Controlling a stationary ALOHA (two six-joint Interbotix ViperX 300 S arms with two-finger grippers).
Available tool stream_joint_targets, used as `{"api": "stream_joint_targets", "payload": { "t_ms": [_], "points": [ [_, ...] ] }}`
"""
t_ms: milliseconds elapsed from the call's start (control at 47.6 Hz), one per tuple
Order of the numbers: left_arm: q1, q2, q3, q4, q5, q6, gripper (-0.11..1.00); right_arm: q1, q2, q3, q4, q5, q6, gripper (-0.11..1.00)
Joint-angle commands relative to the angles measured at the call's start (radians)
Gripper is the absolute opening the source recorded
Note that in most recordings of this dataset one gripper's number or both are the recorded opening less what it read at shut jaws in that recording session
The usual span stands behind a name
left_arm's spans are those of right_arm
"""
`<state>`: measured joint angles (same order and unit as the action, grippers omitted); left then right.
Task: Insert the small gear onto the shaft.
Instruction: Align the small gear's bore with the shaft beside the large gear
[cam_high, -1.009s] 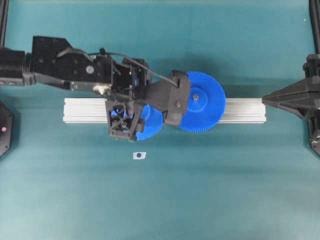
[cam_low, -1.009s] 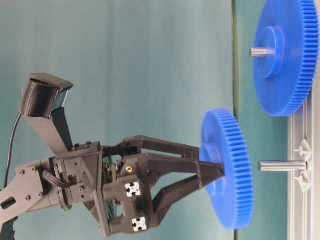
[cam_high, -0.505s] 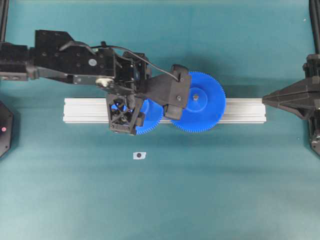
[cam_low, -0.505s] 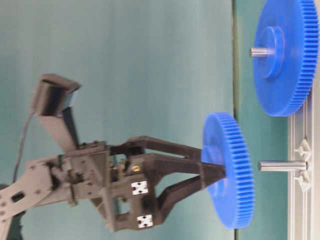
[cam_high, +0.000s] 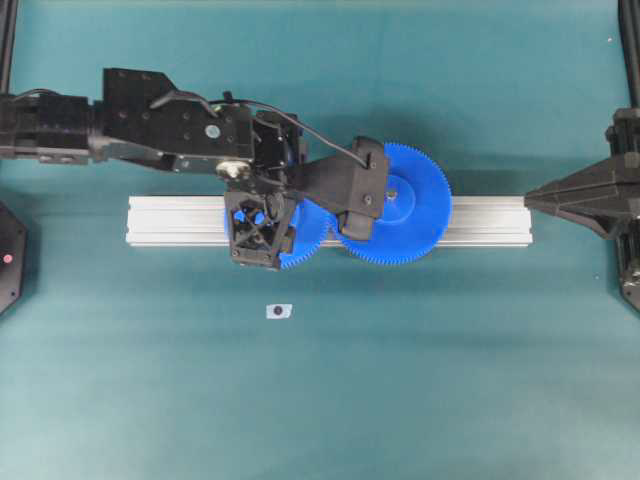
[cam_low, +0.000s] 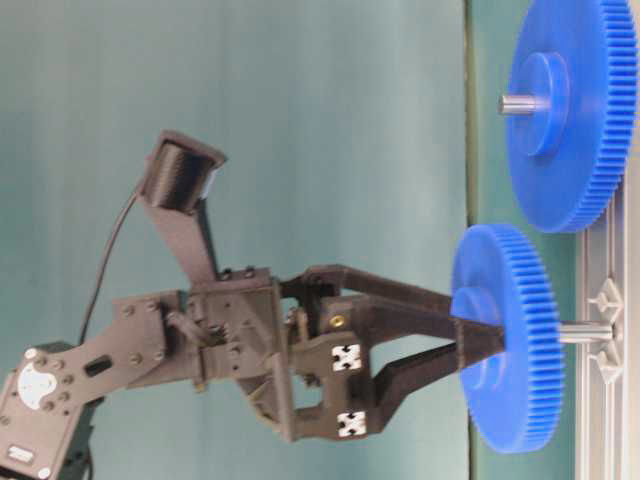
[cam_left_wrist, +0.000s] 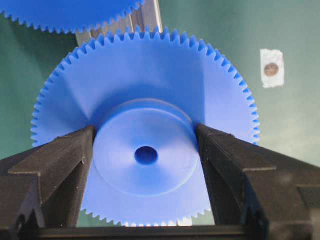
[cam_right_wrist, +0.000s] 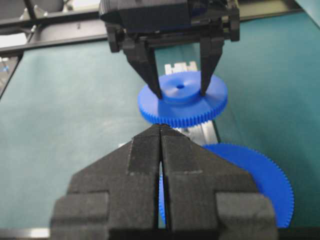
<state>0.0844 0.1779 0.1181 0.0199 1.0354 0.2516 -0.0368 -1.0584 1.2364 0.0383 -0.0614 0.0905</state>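
Note:
The small gear (cam_low: 505, 400) is blue, and my left gripper (cam_low: 485, 340) is shut on its raised hub (cam_left_wrist: 146, 165), one black finger (cam_left_wrist: 65, 165) on each side. It hangs level over the rail. The shaft (cam_low: 588, 333) stands on the rail directly under the gear's centre hole, its free end hidden behind the gear's rim. Through the hole in the left wrist view I see no pin. From above, the left gripper (cam_high: 262, 228) covers most of the small gear (cam_high: 305, 245). My right gripper (cam_high: 530, 200) is shut and empty at the rail's right end.
The larger blue gear (cam_high: 405, 205) sits on its own pin on the aluminium rail (cam_high: 170, 220), its teeth close to the small gear's. A tiny white square with a dark dot (cam_high: 279, 311) lies on the teal mat in front of the rail.
The left gripper lowered the small gear. The gap between gear and shaft tip has closed. The right arm has not moved.

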Motion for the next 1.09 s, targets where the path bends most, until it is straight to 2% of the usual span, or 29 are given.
{"api": "stream_joint_targets", "payload": {
  "t_ms": [0, 589, 1072],
  "points": [
    [0.005, -0.015, -0.018, 0.003, -0.006, 0.011, 0.69, -0.002, 0.003, -0.011, 0.0, -0.005, 0.008, -0.01],
    [0.061, -0.015, 0.02, 0.003, -0.006, 0.032, 0.69, -0.006, -0.017, -0.014, 0.0, 0.026, 0.008, -0.01],
    [0.06, -0.012, 0.02, 0.003, 0.009, 0.043, 0.69, -0.006, -0.017, -0.014, -0.002, 0.026, 0.008, -0.01]
  ]
}}
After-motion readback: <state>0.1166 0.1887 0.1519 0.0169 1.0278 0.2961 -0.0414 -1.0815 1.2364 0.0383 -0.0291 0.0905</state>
